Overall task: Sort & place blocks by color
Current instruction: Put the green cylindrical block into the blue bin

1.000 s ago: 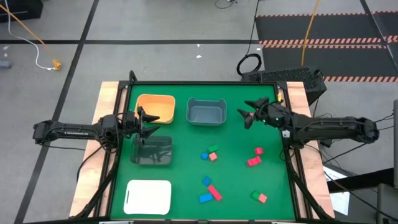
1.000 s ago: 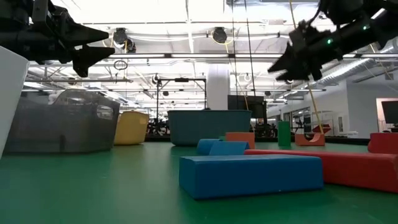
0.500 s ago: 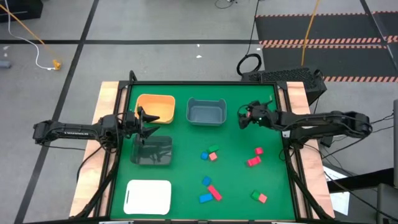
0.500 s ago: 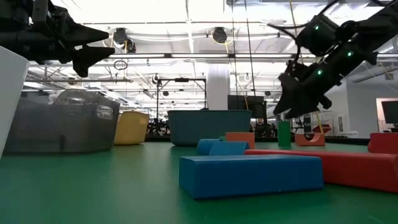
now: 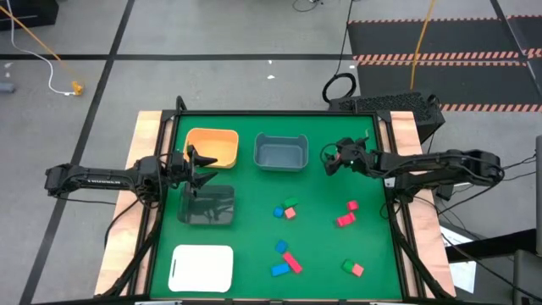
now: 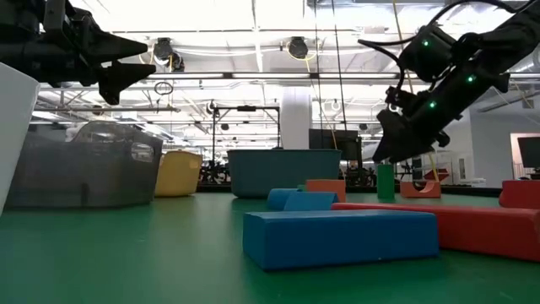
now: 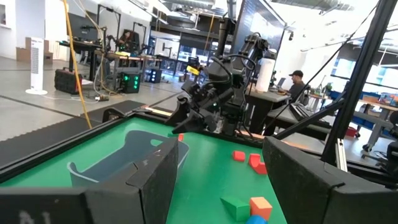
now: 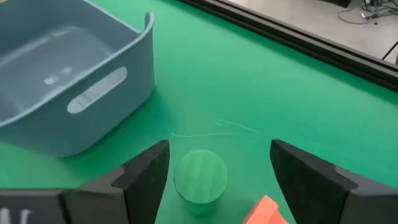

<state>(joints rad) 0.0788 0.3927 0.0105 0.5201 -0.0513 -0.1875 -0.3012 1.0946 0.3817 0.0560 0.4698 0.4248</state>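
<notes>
R arm has swung in and dropped vs a sec ago; right tool (image 5: 327,161) now sits just right of the grey bin (image 5: 280,152), pointed down at the mat. Jaws wide open, holding nothing. In the right wrist view a green round block (image 8: 200,178) lies on the mat between its fingers (image 8: 144,174), not touching, w/ an orange-red block corner (image 8: 266,211) just beside it. L arm unchanged: left tool (image 5: 201,167) hovers over the clear bin (image 5: 206,205), jaws partly open, empty.

Blocks all still on the tabletop (image 5: 330,246), none in bins: blue/green/pink cluster (image 5: 286,208) mid-mat, pink pair (image 5: 347,213) to the right, blue + red bars (image 5: 286,261) nearer the front, green/pink pair (image 5: 352,268) front right.

Surface: flat green mat, wood edge strips, black frame. Orange bin (image 5: 212,146) back left, white tray (image 5: 202,267) front left. Room: grey floor w/ black tape lines, striped dark mats back right; low view shows open lab, ceiling lights, white column. Person seated in a cap far back in left wrist view (image 7: 296,84).

Bins smooth moulded plastic, rounded corners, slot handles. Blocks matte, cubes + short bars.
</notes>
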